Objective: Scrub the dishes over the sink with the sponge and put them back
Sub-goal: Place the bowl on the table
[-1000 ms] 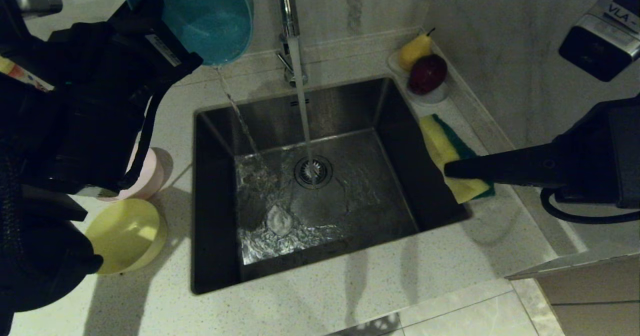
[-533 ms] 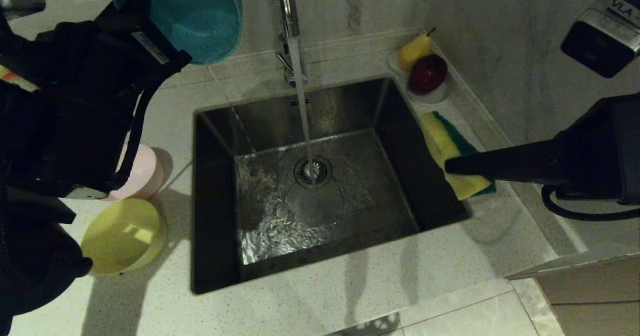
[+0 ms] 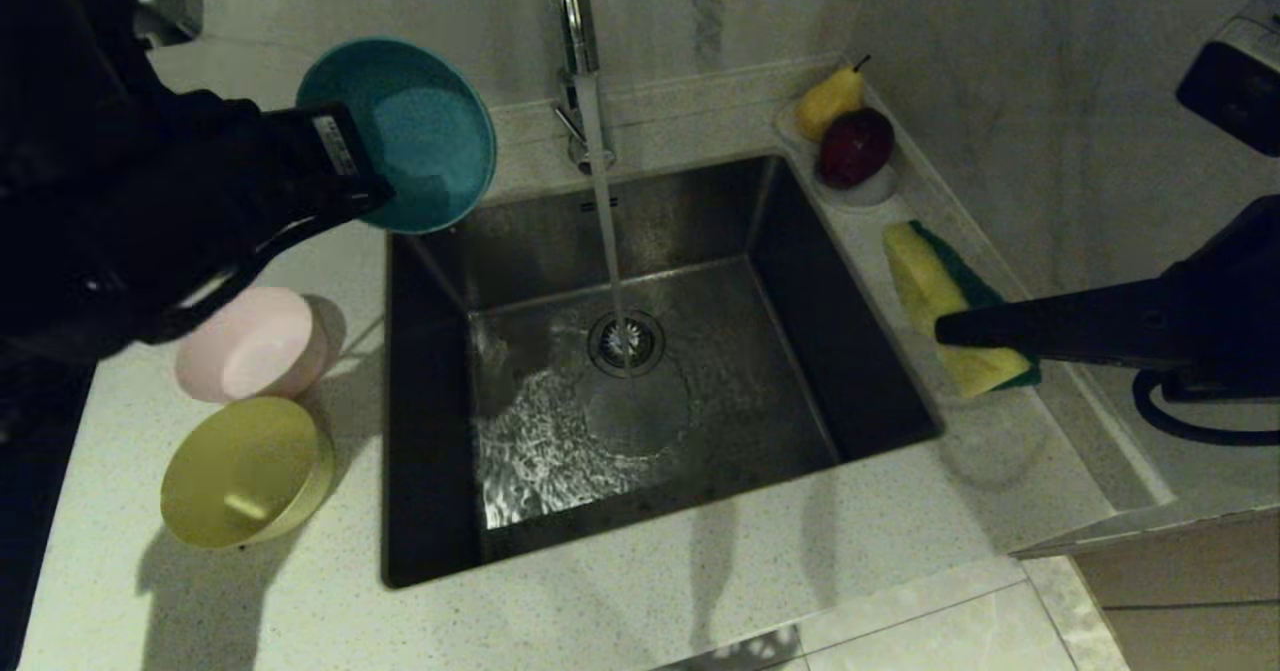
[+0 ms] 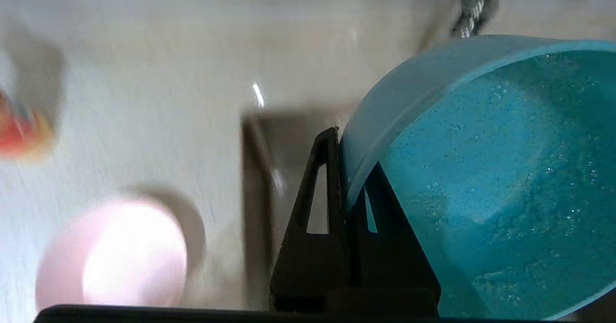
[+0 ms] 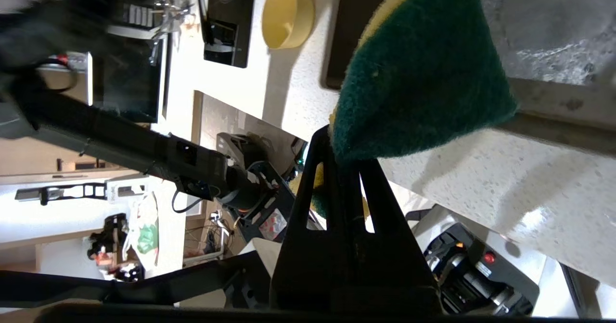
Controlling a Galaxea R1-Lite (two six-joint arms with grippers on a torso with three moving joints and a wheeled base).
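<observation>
My left gripper (image 3: 355, 186) (image 4: 347, 157) is shut on the rim of the wet light blue bowl (image 3: 405, 131) (image 4: 486, 178), held tilted above the sink's (image 3: 430, 551) back left corner. One finger sits inside the bowl, the other outside. The pink bowl (image 3: 250, 343) (image 4: 113, 258) and the yellow bowl (image 3: 245, 471) (image 5: 288, 14) stand on the counter left of the sink. My right gripper (image 3: 945, 329) (image 5: 344, 154) is shut on the sponge (image 3: 945, 301) (image 5: 423, 72), yellow foam with a green face, over the counter to the sink's right.
Water runs from the chrome tap (image 3: 572, 21) onto the drain strainer (image 3: 626, 342). A white saucer (image 3: 875, 191) with a pear (image 3: 828, 101) and a dark red fruit (image 3: 855, 146) stands at the sink's back right corner. A marble wall rises on the right.
The left arm rolled and came down with the blue bowl, whose pouring stream has stopped; the pink bowl is now uncovered. The right gripper drew the sponge right, off the sink's edge.
</observation>
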